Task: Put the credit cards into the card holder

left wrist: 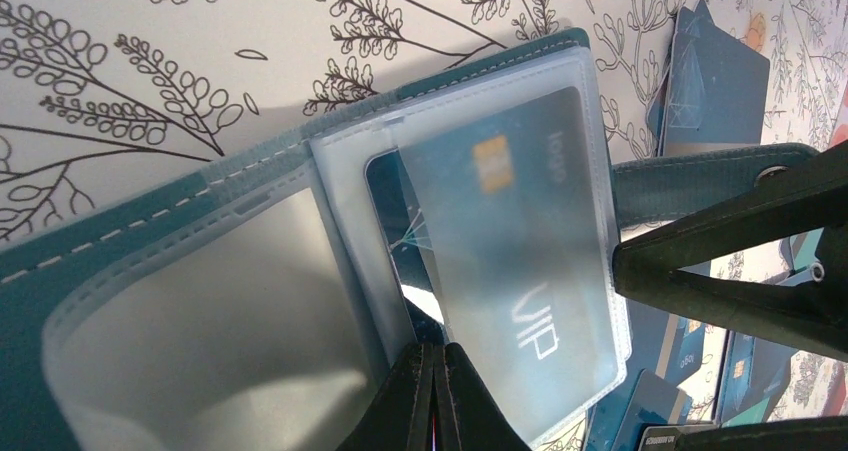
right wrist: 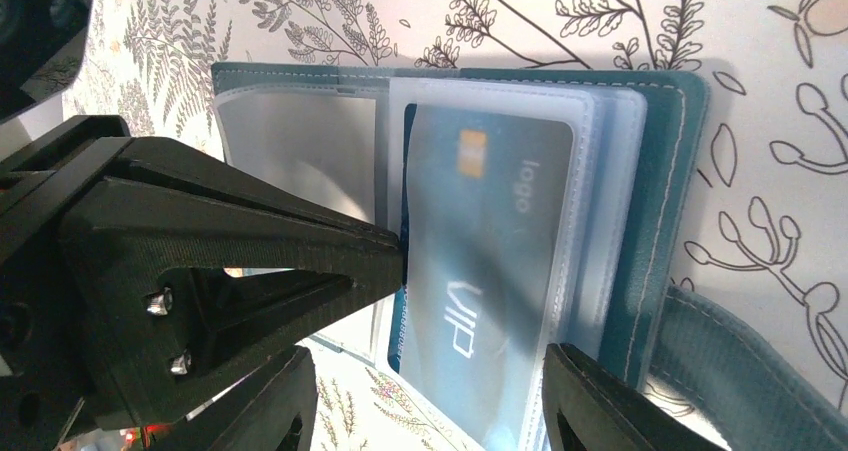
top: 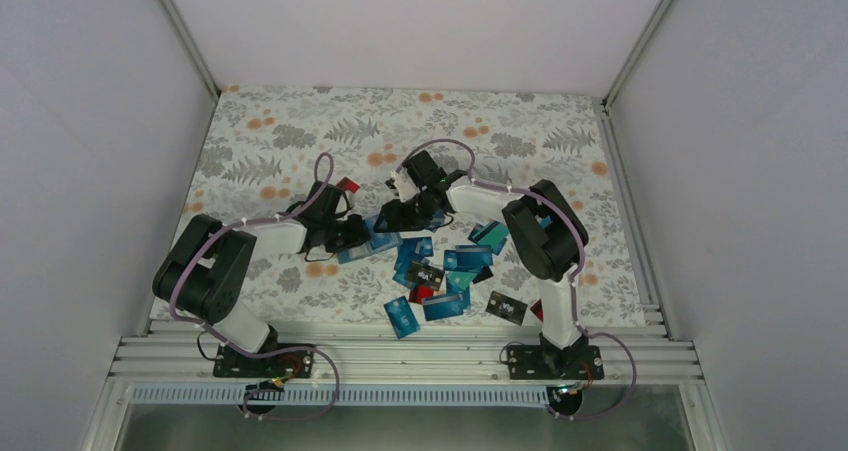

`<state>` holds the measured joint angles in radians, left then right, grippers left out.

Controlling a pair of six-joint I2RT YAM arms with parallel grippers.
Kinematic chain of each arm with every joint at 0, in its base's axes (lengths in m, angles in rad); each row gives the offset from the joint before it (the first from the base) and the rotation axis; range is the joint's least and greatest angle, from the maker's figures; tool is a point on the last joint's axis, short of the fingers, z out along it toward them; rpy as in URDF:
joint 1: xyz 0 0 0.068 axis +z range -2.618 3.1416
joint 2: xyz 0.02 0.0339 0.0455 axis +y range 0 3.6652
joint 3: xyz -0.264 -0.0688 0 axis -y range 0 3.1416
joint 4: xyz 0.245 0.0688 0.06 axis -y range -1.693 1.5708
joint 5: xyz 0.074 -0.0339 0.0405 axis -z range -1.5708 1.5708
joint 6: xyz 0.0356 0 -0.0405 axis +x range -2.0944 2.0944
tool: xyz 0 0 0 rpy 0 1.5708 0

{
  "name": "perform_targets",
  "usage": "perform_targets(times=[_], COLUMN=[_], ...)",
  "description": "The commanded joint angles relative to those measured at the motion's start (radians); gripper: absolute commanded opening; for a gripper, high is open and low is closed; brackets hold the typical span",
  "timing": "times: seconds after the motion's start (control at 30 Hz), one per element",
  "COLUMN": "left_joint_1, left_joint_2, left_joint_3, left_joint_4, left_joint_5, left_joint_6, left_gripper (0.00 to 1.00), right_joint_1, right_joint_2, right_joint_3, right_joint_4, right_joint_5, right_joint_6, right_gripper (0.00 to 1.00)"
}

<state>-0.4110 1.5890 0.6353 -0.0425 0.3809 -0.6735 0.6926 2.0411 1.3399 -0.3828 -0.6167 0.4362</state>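
Observation:
The card holder (right wrist: 655, 201) lies open on the floral cloth, its clear sleeves fanned out. One sleeve holds a grey-blue credit card (left wrist: 520, 241) marked VIP, and a darker card (left wrist: 392, 211) sits in the sleeve beneath it. My left gripper (left wrist: 437, 361) is shut, its tips pinching the edge of a clear sleeve (left wrist: 345, 231) beside the VIP card. My right gripper (right wrist: 430, 366) stands open astride the VIP sleeve, not gripping it. In the top view both grippers meet over the card holder (top: 378, 241) at mid-table.
Several loose blue, teal, black and red credit cards (top: 445, 271) lie scattered right of and in front of the holder. A single red card (top: 347, 184) lies behind the left gripper. The holder's snap strap (left wrist: 700, 176) sticks out to the right.

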Motion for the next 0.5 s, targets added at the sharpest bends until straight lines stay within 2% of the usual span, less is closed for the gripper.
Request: perform_targets(times=[0.0,0.13,0.47], left_joint_1=[-0.009,-0.012,-0.015], left_joint_2=[0.045,0.043,0.037], left_joint_3=[-0.034,-0.033,-0.049], left_joint_4=[-0.057,-0.055,-0.045], left_joint_5=[-0.05,-0.05,-0.054], left_joint_6=[-0.004,-0.007,-0.013], left_gripper=[0.02,0.02,0.02], right_joint_1=[0.008,0.01,0.01], right_joint_2=[0.003,0.015,-0.017], right_joint_3=[-0.016,-0.025,-0.03], right_joint_4=[0.001,0.01,-0.01], right_joint_5=[-0.004,-0.018,0.056], right_joint_6=[-0.002,0.004,0.013], right_gripper=[0.57,0.57,0.59])
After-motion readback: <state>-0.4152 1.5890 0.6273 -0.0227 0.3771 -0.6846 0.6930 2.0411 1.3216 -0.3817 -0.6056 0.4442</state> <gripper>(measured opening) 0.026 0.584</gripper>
